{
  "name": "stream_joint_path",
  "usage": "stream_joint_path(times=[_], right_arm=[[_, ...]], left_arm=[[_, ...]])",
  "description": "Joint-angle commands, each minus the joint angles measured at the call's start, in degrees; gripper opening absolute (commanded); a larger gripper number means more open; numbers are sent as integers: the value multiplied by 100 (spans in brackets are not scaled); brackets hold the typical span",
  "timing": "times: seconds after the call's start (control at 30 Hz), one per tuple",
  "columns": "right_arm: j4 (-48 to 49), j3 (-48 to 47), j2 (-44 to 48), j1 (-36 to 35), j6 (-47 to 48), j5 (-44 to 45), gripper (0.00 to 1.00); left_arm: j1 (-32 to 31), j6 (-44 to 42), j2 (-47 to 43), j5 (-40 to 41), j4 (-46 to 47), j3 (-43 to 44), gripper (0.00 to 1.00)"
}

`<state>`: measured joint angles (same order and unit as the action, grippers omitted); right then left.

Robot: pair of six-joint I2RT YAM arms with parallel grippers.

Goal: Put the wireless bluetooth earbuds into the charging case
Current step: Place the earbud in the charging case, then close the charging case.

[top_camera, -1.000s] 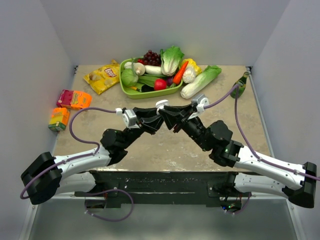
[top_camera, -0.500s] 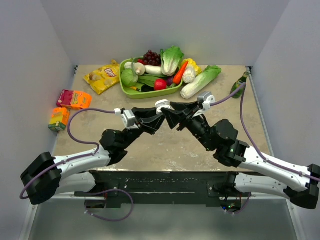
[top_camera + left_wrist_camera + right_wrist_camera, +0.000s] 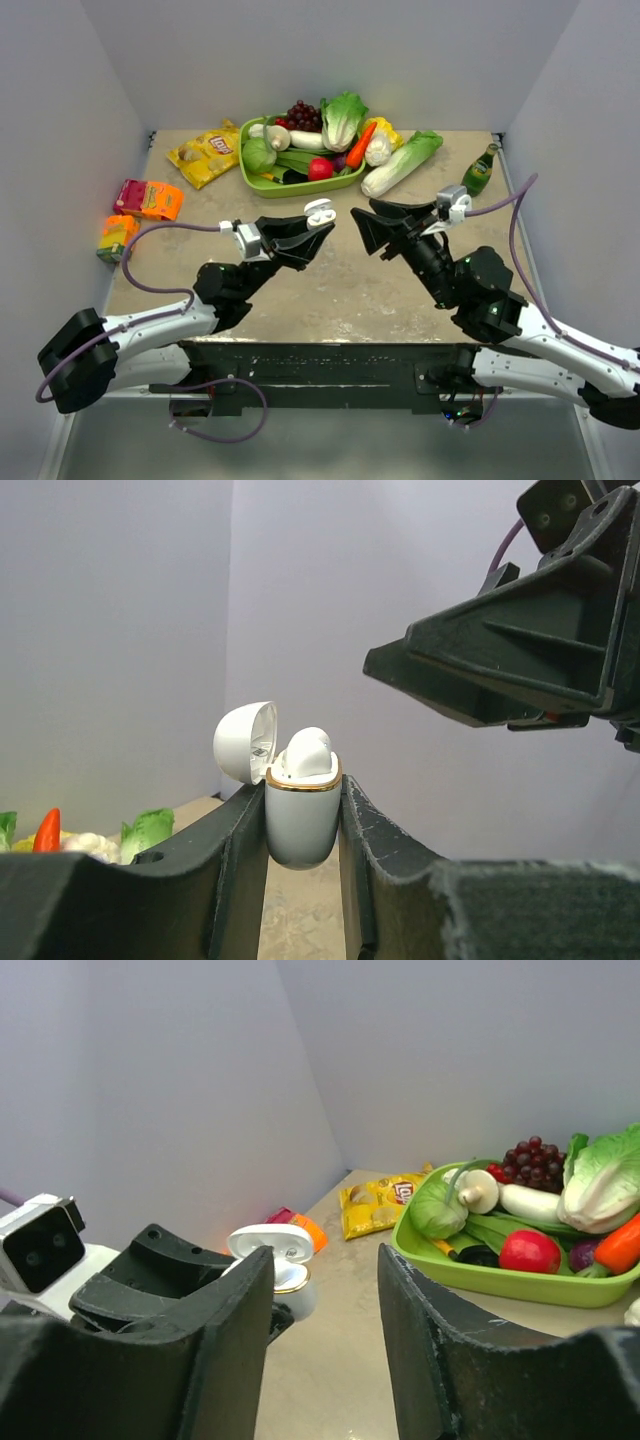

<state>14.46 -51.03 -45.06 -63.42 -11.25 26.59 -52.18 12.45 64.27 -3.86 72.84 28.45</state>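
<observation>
Lettering on the yellow bag (image 3: 205, 155) reads Lay's; left fingers (image 3: 235, 870) clamp the open charging case (image 3: 300, 825), right fingers (image 3: 230, 1340) gape empty.

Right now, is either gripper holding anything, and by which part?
The left gripper clamps the open charging case by the sides of its lower body, an earbud seated inside. The right gripper is open, empty.

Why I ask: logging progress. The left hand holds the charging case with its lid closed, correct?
Not quite: the left hand does hold the charging case, but its lid is open, hinged back, as the left wrist view shows.
</observation>
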Motion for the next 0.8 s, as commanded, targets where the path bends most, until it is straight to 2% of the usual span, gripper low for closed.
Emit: stream_joint_path(times=[0.0, 0.03, 0.07, 0.17, 0.23, 0.3, 0.4, 0.53, 0.77], right_arm=[[-345, 32, 164, 5, -9, 399, 45], [-539, -134, 129, 5, -35, 591, 41], [-758, -266, -36, 5, -114, 671, 33], [-1681, -846, -345, 5, -211, 725, 25], [-2165, -1206, -617, 5, -229, 620, 27], [-2586, -1427, -871, 5, -317, 427, 35], [-3008, -1787, -1127, 14, -361, 181, 38], [-3572, -2279, -1733, 14, -370, -31, 37], [-3599, -2359, -1919, 49, -352, -312, 36]], left_arm=[[-20, -23, -195, -88, 1180, -234, 0], [-11, -6, -204, -176, 1215, -356, 0], [-11, 12, -283, -229, 1259, -436, 0], [-20, 91, -520, -527, 1233, -805, 0], [-11, 91, -643, -931, 1154, -1051, 0], [-11, -5, -828, -1177, 970, -1183, 0], [-11, -163, -960, -1467, 680, -1227, 0], [-11, -365, -1039, -1750, 442, -1184, 0], [-11, -577, -1057, -1891, 38, -1069, 0]])
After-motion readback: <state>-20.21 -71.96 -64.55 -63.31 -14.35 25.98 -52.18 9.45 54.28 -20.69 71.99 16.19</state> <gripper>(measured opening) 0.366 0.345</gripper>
